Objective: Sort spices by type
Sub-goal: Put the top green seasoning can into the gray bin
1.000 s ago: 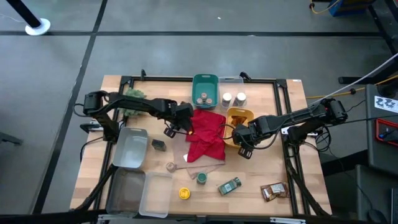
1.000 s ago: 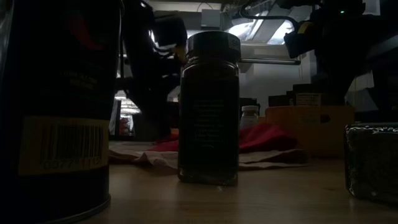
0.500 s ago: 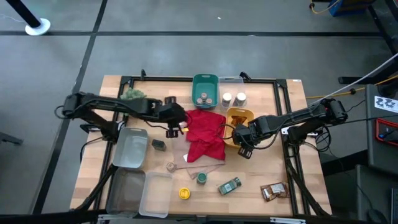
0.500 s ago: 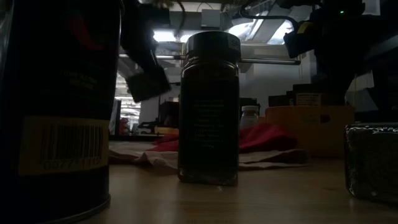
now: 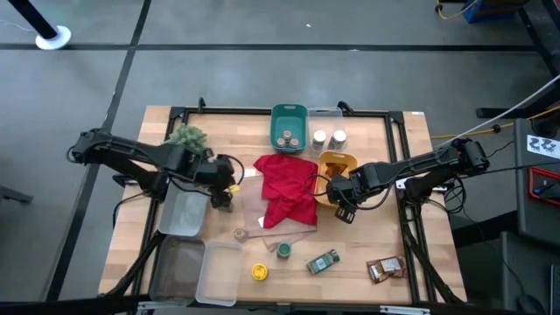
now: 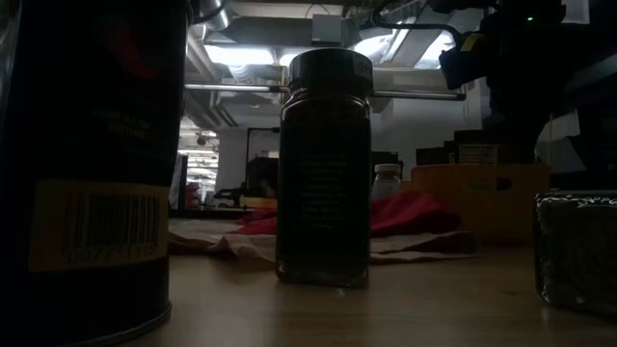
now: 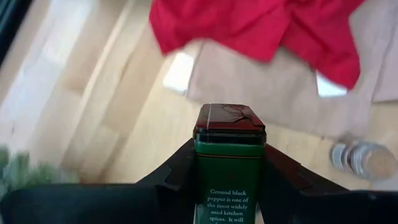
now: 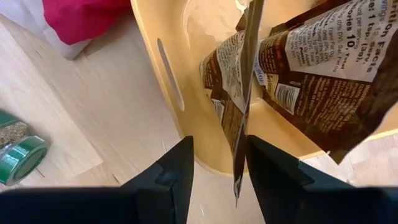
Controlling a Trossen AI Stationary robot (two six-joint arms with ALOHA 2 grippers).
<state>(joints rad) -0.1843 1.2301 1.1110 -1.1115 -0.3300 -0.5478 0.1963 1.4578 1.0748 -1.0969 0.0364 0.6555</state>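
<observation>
Now L jaws clench green pepper tin [image 7: 229, 163]; R jaws straddle brown packet [image 8: 244, 93] edge, grip unclear.

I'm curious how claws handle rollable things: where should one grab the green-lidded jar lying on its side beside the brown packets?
Probably mid-body on the green-lidded jar, coming straight down from above with the claw fingers across its width. It lies flat and slanted, and both long sides are clear of neighbours.
</observation>
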